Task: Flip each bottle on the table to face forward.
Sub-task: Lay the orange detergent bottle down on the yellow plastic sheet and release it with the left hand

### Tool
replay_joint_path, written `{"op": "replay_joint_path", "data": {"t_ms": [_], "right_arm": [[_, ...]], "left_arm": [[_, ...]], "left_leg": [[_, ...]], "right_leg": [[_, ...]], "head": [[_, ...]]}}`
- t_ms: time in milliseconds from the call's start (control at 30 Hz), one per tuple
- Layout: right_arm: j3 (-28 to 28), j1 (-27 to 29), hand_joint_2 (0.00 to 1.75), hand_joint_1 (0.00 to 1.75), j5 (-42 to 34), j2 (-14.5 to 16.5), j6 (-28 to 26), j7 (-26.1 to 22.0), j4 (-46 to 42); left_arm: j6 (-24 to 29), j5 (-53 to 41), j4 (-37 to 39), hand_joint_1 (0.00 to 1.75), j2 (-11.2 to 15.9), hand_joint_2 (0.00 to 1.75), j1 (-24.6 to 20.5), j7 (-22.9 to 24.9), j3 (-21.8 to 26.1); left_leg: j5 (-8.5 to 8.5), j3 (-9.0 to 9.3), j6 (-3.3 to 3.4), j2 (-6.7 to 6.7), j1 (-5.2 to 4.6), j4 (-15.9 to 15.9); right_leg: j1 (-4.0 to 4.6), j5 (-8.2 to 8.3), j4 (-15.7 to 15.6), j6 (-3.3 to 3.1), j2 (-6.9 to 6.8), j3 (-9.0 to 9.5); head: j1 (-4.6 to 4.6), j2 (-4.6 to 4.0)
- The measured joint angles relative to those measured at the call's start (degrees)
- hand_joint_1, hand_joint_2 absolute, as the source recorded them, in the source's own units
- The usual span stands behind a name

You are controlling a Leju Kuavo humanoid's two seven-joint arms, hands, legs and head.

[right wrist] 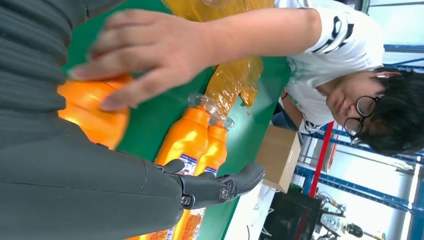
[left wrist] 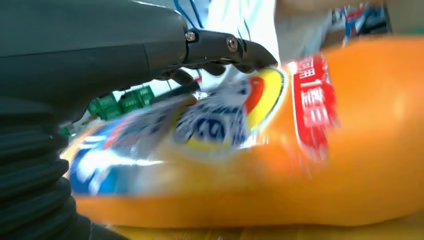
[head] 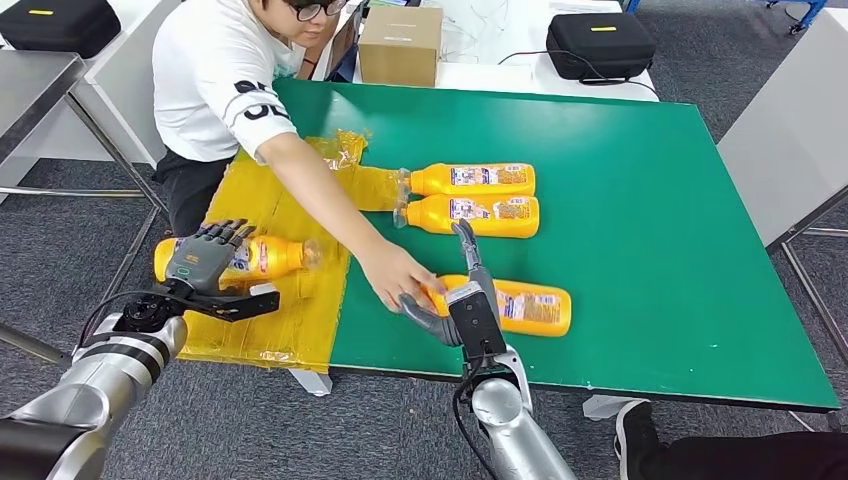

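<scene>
Lying on their sides, four orange bottles with printed labels are spread over a green bench [head: 640,250]: two sit side by side near the middle [head: 470,180] [head: 468,215], caps pointing toward the yellow plastic sheet [head: 290,215] that covers the bench's left part; a third [head: 515,305] lies near the front edge; a fourth [head: 262,257] rests on the yellow sheet. The left hand [head: 205,258] is draped over the fourth bottle, fingers curved across its label; the left wrist view shows the label close and blurred under the fingers, but whether the fingers actually squeeze the bottle cannot be told. The right hand [head: 455,295] sits at the cap end of the front bottle, one finger pointing up and away, thumb spread to the side, fingers apart and seemingly holding nothing. A seated person's hand [head: 395,275] is pressed on that same bottle, touching or nearly touching the right hand. The main risk is a collision or pinch with the person's hand if the right hand closes now. A smooth round bottle could also roll away under a loose grasp, and the front bottle could tumble off the near edge. The slippery sheet may let the left bottle slide.
</scene>
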Motion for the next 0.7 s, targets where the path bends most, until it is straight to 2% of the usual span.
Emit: {"op": "replay_joint_path", "data": {"t_ms": [167,333,433,533,633,667,700], "right_arm": [[0.5,-0.3,1.75,0.00,0.1,0.0,-0.1,0.0,0.7],[0.8,-0.8,1.75,0.00,1.4,-0.1,-1.3,0.7,1.5],[1.0,-1.1,1.75,0.00,3.2,-0.4,-2.4,1.9,1.9],[1.1,-1.4,1.75,0.00,6.5,-0.8,-3.8,4.3,2.3],[1.1,-1.6,0.44,0.00,8.6,-1.3,-4.6,5.9,2.8],[1.2,-1.6,0.44,0.00,9.1,-1.5,-4.7,6.3,3.0],[1.2,-1.7,0.87,0.00,9.7,-1.7,-4.9,6.7,3.1]], "left_arm": [[6.2,4.3,0.0,0.00,-0.2,1.75,1.7,-3.2,1.0],[9.7,16.7,-1.0,0.00,-1.8,1.75,3.8,-14.5,6.6],[8.0,23.8,-2.8,0.00,-3.2,1.75,5.5,-19.8,10.4],[3.1,34.4,-7.5,0.00,-4.8,1.75,8.3,-22.3,12.7],[-0.1,40.9,-12.3,0.00,-6.2,1.75,11.1,-22.6,13.3],[-0.7,41.9,-13.6,0.00,-6.6,1.75,11.8,-22.7,13.4],[-1.6,43.2,-14.9,0.00,-6.8,1.75,12.4,-22.7,13.5]], "left_leg": [[0.00,-0.03,0.00,0.00,0.00,0.0],[-0.01,-0.03,0.00,0.01,-0.01,0.0],[-0.01,-0.03,0.00,0.01,-0.02,0.0],[-0.01,-0.03,0.00,0.01,-0.03,0.0],[-0.01,-0.05,0.00,-0.01,-0.03,0.0],[-0.01,-0.06,0.00,-0.01,-0.03,0.0],[-0.01,-0.06,0.00,-0.01,-0.03,0.0]], "right_leg": [[0.00,-0.01,0.0,0.00,-0.01,-0.04],[-0.01,-0.01,0.0,0.00,0.00,-0.05],[-0.01,-0.01,0.0,0.00,0.00,-0.05],[-0.02,-0.01,0.0,0.00,0.00,-0.05],[-0.02,-0.01,0.0,0.00,-0.01,-0.05],[-0.02,-0.01,0.0,0.00,-0.01,-0.06],[-0.02,-0.01,0.0,0.00,-0.01,-0.06]], "head": [[0.01,0.00],[0.01,0.00],[0.01,0.00],[0.01,0.00],[0.01,0.00],[0.01,0.00],[0.01,0.00]]}}
